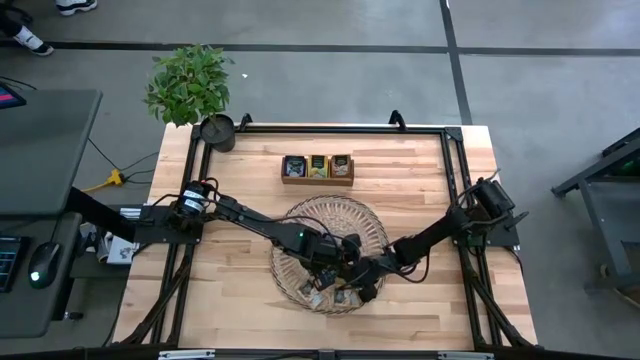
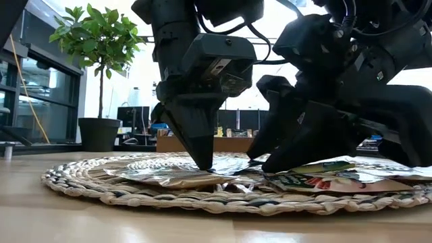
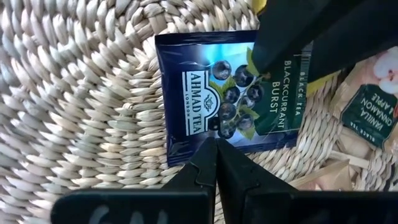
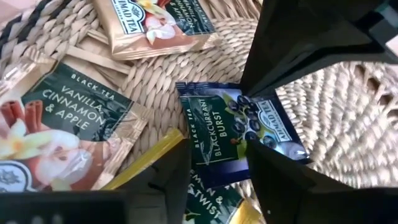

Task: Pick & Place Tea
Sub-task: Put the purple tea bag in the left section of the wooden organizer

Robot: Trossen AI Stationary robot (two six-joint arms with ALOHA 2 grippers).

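A: Two claws meet over one sachet. The left claw [image 3: 216, 149] has its fingers pressed together, holding nothing, and its tip stands at one edge of the blackcurrant sachet [image 3: 233, 93], which lies flat on the woven tray [image 1: 300, 215], at about 6 o'clock in the tray.

B: And the right claw [image 4: 217, 155]?

A: Its fingers stand apart, one on each side of the same sachet, and nothing is between them yet. I think it is about to take the sachet.

B: So how to do this well?

A: The sachet is thin and lies flat on the weave, so I judge the right fingers must go down until they touch the tray, then close on the edges. The left tip can serve as a stop, so the sachet does not slide away.

B: Any risk?

A: Yes. The vanilla, cinnamon and apple sachet [image 4: 68, 124] and a yellow strip [image 4: 146, 158] lie just beside it; a finger may catch them too. The wooden box [image 1: 318, 168] at 12 o'clock on the table [image 1: 230, 290] is, I suppose, the goal.
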